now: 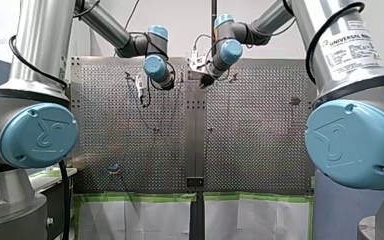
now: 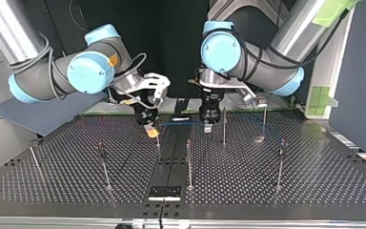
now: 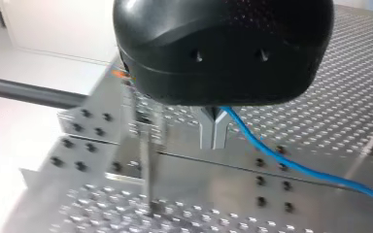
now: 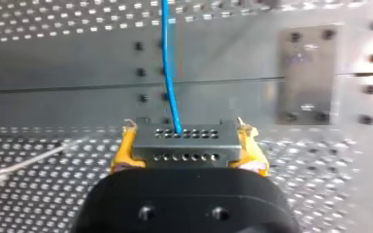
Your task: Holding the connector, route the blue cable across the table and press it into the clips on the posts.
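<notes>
The table (image 2: 314, 162) is being cut off at both sides of the top view. My left arm (image 2: 267, 67) and my right arm (image 2: 52, 76) are being held bent over the table's far edge in that view. Their wrists are being turned down, and the grippers are being brought near each other on either side of the middle seam. Thin posts (image 2: 189, 162) are being shown upright across the table; their clips are too small to be made out.

The cable (image 3: 291, 165) is being stretched between the two grippers, just above the table. The connector (image 4: 183, 143) is being clenched between the yellow pads (image 4: 120, 153) of my right gripper (image 4: 184, 145). Its rear part is being hidden by that gripper's black body, and the cable is being led straight ahead from its face.

My left gripper (image 3: 213, 133) is being pointed down at the table, its metal fingers closed together on the cable. The pinched stretch is being hidden under the gripper's body. In the front view both grippers are too small to be read.
</notes>
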